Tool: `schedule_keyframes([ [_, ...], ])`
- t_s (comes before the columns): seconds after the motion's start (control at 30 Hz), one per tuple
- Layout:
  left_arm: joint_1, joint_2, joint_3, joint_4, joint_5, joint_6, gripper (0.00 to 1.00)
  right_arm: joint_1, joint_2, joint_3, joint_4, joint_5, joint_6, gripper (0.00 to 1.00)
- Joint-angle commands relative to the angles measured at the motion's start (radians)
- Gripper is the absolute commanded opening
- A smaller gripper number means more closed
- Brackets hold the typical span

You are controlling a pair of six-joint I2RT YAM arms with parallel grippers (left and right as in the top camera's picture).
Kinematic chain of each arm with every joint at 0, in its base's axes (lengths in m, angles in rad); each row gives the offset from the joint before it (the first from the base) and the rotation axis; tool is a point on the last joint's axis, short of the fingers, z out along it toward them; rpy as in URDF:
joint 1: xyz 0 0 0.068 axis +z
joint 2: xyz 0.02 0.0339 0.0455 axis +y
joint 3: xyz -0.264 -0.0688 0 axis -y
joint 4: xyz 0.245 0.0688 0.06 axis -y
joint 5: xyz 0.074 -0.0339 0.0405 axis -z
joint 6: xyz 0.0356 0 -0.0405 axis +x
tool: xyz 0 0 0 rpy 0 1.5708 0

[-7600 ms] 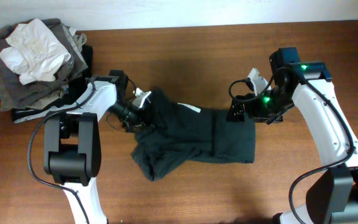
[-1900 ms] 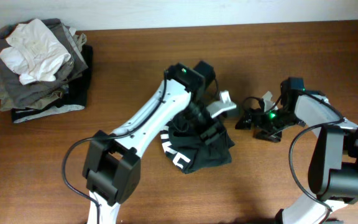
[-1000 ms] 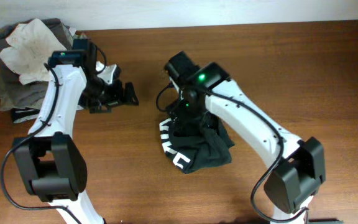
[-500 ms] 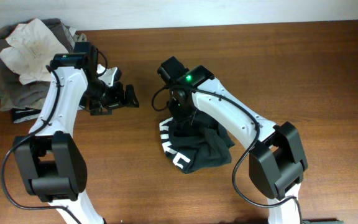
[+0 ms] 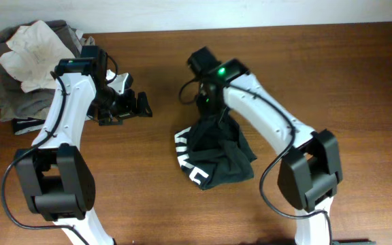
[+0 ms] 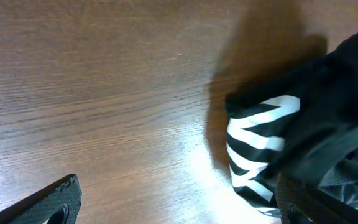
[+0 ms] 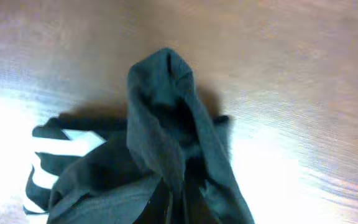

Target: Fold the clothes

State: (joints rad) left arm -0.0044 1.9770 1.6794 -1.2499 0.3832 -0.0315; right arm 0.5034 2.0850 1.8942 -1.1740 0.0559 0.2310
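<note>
Dark garment (image 5: 218, 155) lies bunched near the middle of the wooden table (image 5: 359, 88), with its white stripes (image 5: 186, 160) turned toward my left side. My right gripper (image 5: 211, 113) stands over the garment's far edge, closed on a peak of fabric that tents up to it. In the right wrist view the cloth rises to the lower edge behind my fingers. My left gripper (image 5: 133, 109) hangs well apart to the garment's left, spread wide and empty, with the striped fold ahead of it. A pile of clothes (image 5: 39, 75) sits at the far left corner, beside my left arm.
</note>
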Motion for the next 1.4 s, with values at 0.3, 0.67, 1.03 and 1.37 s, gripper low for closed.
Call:
schedule_keyframes([
  [0.3, -0.004, 0.009, -0.004, 0.002, -0.007, 0.002, 0.99, -0.266, 0.000, 0.086, -0.041, 0.005, -0.050, 0.04],
  [0.67, -0.004, 0.009, -0.004, 0.002, -0.006, 0.002, 0.99, -0.326, -0.022, 0.126, -0.197, -0.016, 0.052, 0.60],
  [1.03, -0.004, 0.009, -0.004, 0.005, -0.007, 0.002, 0.99, -0.168, -0.121, 0.142, -0.499, -0.171, 0.009, 0.56],
  [1.37, -0.004, 0.009, -0.004, 0.004, -0.006, 0.002, 0.99, 0.007, -0.120, -0.035, -0.460, -0.073, 0.013, 0.58],
])
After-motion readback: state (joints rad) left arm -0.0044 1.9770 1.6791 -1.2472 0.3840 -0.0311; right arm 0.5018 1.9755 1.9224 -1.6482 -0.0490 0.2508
